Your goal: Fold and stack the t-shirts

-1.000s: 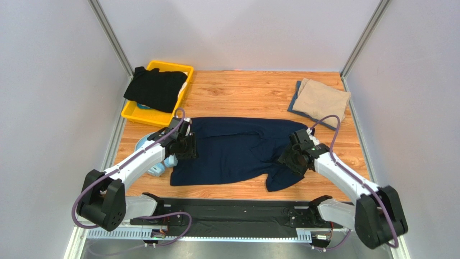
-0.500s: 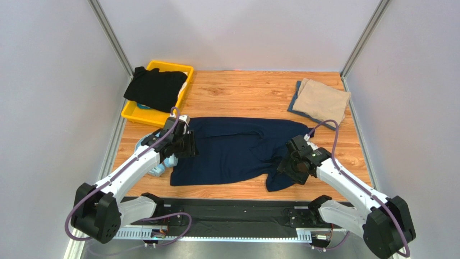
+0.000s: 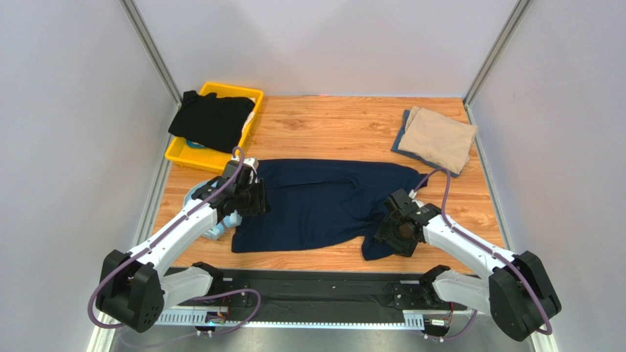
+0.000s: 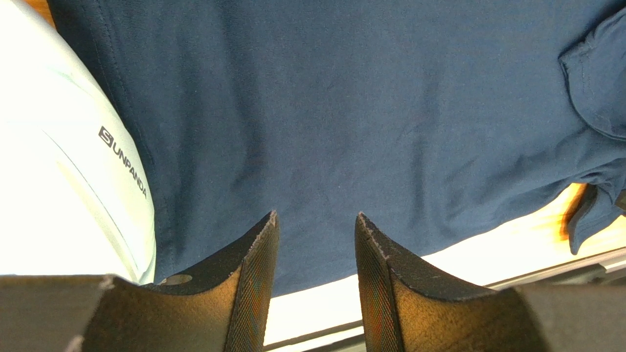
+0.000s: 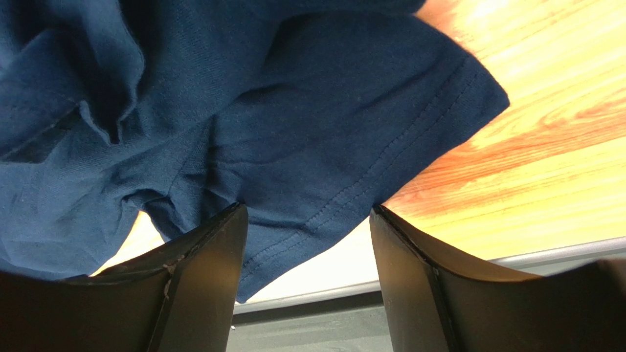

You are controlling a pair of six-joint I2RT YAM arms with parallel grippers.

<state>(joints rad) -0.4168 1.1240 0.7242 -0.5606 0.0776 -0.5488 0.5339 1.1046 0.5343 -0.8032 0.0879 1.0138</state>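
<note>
A dark navy t-shirt (image 3: 316,205) lies spread across the middle of the wooden table, its right sleeve (image 5: 353,147) crumpled near the front edge. My left gripper (image 3: 250,199) hovers open over the shirt's left edge; in the left wrist view the gripper (image 4: 316,216) has nothing between its fingers, only navy cloth (image 4: 353,110) below. My right gripper (image 3: 393,231) hangs open just above the right sleeve, and the right wrist view shows the gripper (image 5: 308,209) empty. A folded tan t-shirt (image 3: 439,138) rests at the back right. A black t-shirt (image 3: 213,119) drapes over the yellow bin.
The yellow bin (image 3: 192,155) stands at the back left. Light blue headphones (image 3: 213,229) lie by the navy shirt's left edge, close under my left arm, and the headphones (image 4: 66,191) fill the left of that wrist view. A dark cloth edge (image 3: 400,143) shows under the tan shirt.
My right gripper has moved toward the near edge and slightly left, onto the right sleeve. The left gripper shifted a little and then stayed. The shirts have not moved.
</note>
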